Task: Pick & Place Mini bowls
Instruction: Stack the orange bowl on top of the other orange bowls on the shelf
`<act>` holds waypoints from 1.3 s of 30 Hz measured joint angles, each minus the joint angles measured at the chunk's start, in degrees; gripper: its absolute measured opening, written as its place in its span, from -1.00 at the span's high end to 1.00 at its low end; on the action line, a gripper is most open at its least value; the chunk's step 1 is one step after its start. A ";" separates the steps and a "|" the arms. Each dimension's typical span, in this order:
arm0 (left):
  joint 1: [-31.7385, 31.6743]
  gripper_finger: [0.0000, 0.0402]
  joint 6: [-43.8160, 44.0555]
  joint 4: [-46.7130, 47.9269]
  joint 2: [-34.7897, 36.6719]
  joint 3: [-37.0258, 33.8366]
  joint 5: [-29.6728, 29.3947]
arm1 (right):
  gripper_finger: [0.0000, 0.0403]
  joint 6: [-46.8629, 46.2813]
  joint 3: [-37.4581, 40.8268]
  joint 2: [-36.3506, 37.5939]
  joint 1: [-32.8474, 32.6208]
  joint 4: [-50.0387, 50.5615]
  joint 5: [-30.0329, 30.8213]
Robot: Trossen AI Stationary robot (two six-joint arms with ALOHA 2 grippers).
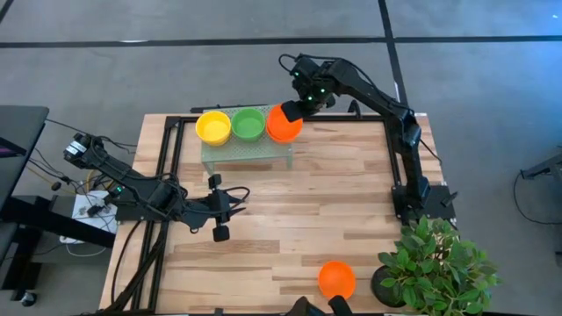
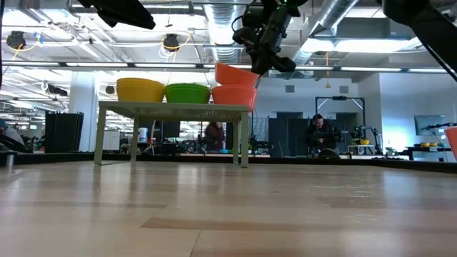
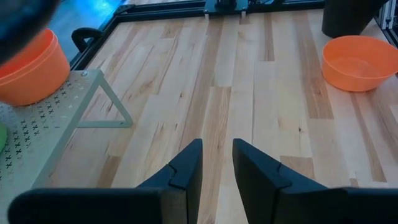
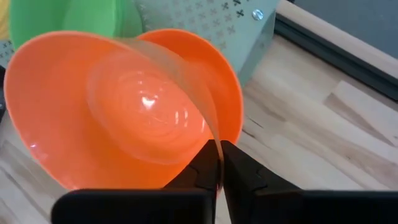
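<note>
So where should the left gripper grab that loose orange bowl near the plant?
On its rim. The orange bowl sits upright and open-side up on the table, so the left gripper could probably drop from above, one finger inside the thin wall, one outside.

Both arms are matte black, jointed, with loose black cables; green indicator lights glow near the right gripper (image 1: 290, 111), and the left gripper (image 3: 216, 163) has blocky angular fingers.

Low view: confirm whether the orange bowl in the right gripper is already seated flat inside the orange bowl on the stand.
No: the held orange bowl sits tilted above the orange bowl on the stand, pinched by the right gripper.
</note>
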State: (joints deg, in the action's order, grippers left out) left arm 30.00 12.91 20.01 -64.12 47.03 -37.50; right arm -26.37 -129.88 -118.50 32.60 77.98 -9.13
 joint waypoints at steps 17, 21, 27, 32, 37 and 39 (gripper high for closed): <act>0.02 0.55 2.58 -0.37 0.00 0.00 0.00 | 0.65 4.01 0.00 0.04 0.17 -2.21 3.26; 0.02 0.55 2.58 -0.37 0.00 0.00 0.00 | 0.63 4.00 0.00 0.04 0.17 -2.63 3.24; 0.02 0.55 2.60 -0.37 0.00 0.00 0.00 | 0.67 4.34 0.04 -0.73 0.04 -2.60 3.14; 0.02 0.55 2.59 -0.38 0.00 0.00 0.00 | 0.93 6.39 0.13 -2.17 0.26 -1.77 1.57; 0.02 0.55 2.60 -0.39 0.00 0.02 0.00 | 0.92 8.02 0.13 -2.51 0.10 -3.19 0.11; 0.01 0.55 2.60 -0.41 0.00 0.02 0.00 | 0.91 7.24 0.11 -2.51 0.21 -2.86 -0.56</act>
State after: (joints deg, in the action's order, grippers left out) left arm 30.01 15.51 19.60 -64.12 47.05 -37.50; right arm -19.13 -129.78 -121.01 32.81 75.12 -9.69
